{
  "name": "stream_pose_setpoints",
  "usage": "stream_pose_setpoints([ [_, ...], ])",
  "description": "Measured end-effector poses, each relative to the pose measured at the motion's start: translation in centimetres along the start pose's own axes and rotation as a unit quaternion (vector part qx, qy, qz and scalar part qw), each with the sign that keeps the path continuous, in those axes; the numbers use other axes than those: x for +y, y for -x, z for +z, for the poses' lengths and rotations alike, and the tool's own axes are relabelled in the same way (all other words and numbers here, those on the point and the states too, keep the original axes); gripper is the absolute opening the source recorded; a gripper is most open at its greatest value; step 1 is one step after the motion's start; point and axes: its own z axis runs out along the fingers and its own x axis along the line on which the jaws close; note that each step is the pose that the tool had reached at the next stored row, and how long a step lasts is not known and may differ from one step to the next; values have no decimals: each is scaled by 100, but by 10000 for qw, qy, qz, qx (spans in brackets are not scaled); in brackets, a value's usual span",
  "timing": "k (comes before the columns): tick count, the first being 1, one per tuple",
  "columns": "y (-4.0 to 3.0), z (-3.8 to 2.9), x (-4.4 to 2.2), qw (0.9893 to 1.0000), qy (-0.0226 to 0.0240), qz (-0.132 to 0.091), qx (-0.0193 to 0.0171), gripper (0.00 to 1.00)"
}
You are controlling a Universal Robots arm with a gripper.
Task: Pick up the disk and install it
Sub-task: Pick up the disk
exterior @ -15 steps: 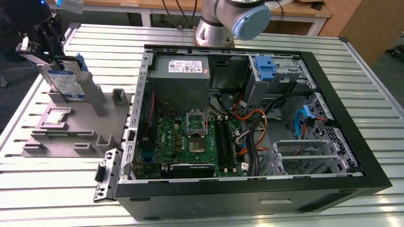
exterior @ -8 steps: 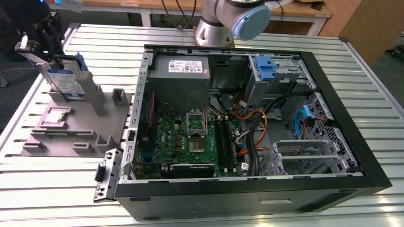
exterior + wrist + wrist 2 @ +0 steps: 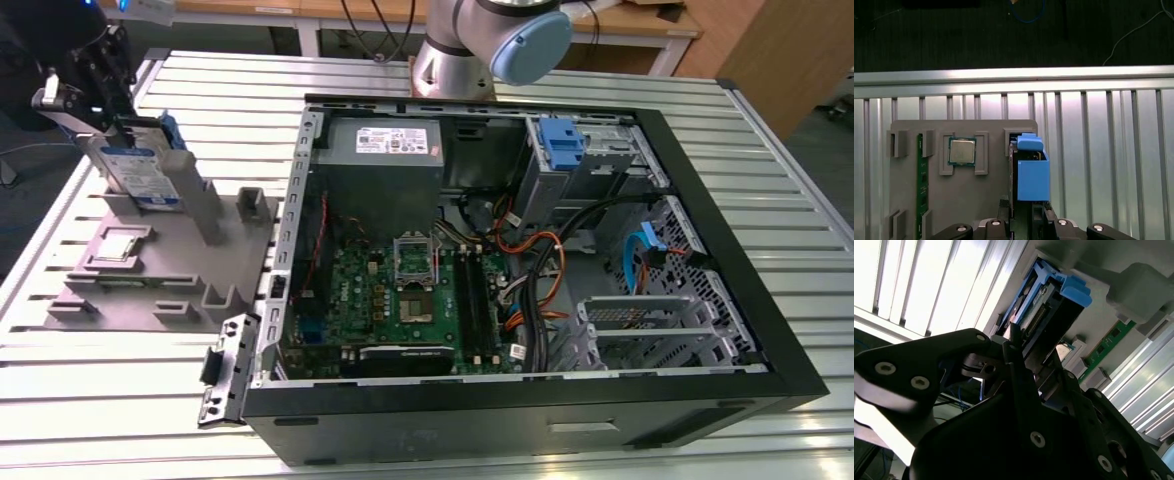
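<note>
exterior view overlooks the table (image 3: 400,75); both wrist views hug the disk (image 3: 1032,175) (image 3: 1054,322).

Lit evenly from above in the exterior view, softly shadowed inside the computer case (image 3: 534,420). Washed out by glare across the table slats (image 3: 909,285) (image 3: 1104,130) in the second wrist view.

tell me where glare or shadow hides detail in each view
second wrist view: table slats blow out white beside the disk; first wrist view: slats shine but, like the disk, stay readable; exterior view: even light, open computer case clear
</note>
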Motion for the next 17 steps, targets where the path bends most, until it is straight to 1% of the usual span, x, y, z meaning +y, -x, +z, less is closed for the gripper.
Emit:
stream_pose_setpoints([
  [4, 0, -1, 0, 10000, 0, 0, 0, 35],
  [6, 1, -26, 1, 10000, 3, 0, 2, 35],
  [9, 7, -125, 3, 10000, 1, 0, 1, 35],
  [13, 17, -303, 7, 10000, 0, 0, 0, 35],
  [14, 19, -337, 8, 10000, 1, 0, 1, 35],
  [15, 20, -356, 8, 10000, 1, 0, 0, 35],
  [17, 20, -357, 8, 10000, 0, 0, 0, 35],
])
